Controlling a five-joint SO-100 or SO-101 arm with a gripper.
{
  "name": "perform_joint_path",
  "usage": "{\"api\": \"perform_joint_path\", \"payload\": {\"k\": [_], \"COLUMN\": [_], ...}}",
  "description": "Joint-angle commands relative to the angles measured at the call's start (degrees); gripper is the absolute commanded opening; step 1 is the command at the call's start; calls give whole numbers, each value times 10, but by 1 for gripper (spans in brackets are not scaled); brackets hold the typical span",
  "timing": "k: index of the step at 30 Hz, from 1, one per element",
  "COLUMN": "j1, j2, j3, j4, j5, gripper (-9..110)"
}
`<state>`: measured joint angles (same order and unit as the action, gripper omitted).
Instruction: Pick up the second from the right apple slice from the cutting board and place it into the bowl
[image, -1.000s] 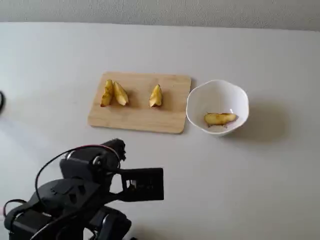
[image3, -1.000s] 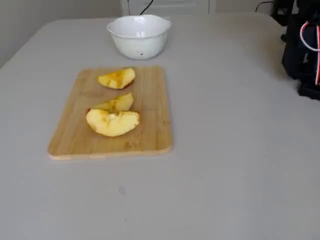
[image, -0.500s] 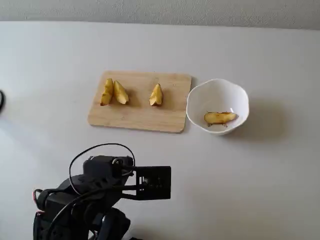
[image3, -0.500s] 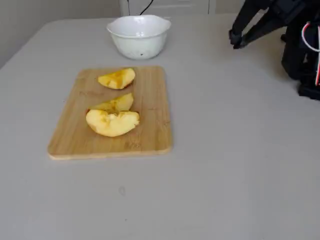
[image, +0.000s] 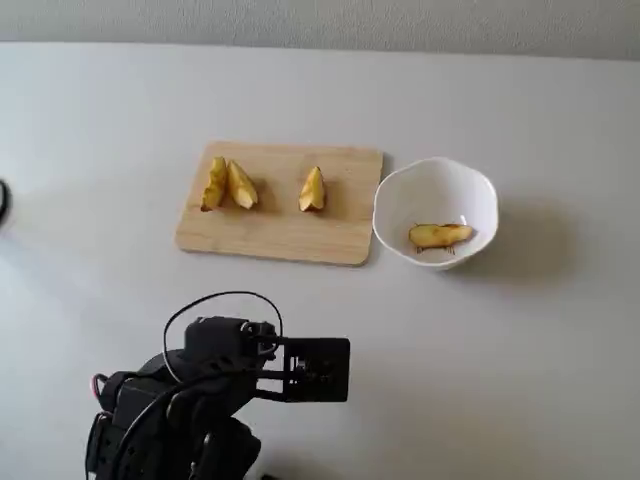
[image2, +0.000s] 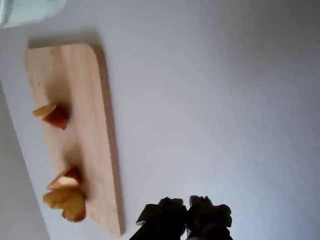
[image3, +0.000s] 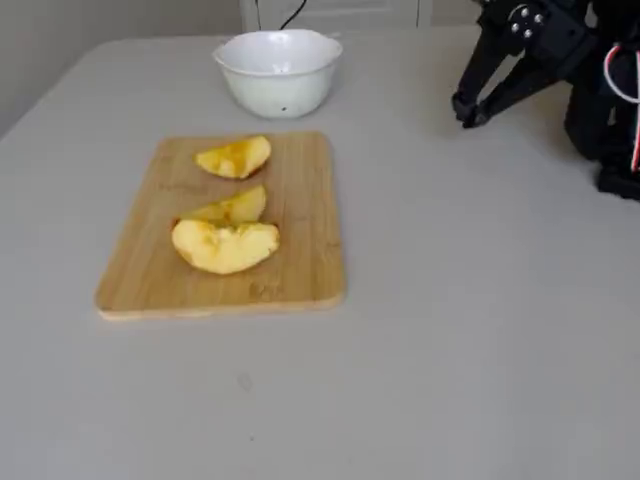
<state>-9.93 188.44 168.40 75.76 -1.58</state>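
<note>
Three yellow apple slices lie on the wooden cutting board (image: 280, 225). The apple slice second from the right (image: 241, 185) is the middle one, also seen in the other fixed view (image3: 232, 207) and the wrist view (image2: 65, 178). It leans against its neighbour (image: 214, 183). The third wedge (image: 312, 189) lies apart. The white bowl (image: 436, 180) beside the board holds one more slice (image: 440, 236). My gripper (image3: 467, 110) hangs above bare table, well away from the board, its dark fingertips (image2: 170, 207) together and empty.
The arm's base and body (image: 200, 400) stand at the near edge of the grey table in the overhead-like fixed view. A dark cable end (image: 3, 205) shows at the left border. Bare table lies between arm and board.
The gripper came into the side fixed view from the right and has since dropped lower towards the table. Slices, board and bowl have not moved.
</note>
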Motion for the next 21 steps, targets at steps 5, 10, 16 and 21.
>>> {"api": "perform_joint_path", "payload": {"k": [5, 10, 16, 21], "j1": [-3, -3, -3, -3], "j2": [2, 2, 2, 2], "j3": [15, 15, 15, 15], "j4": [-1, -1, -1, -1], "j5": [-4, -4, -4, -4], "gripper": [0, 0, 0, 0]}}
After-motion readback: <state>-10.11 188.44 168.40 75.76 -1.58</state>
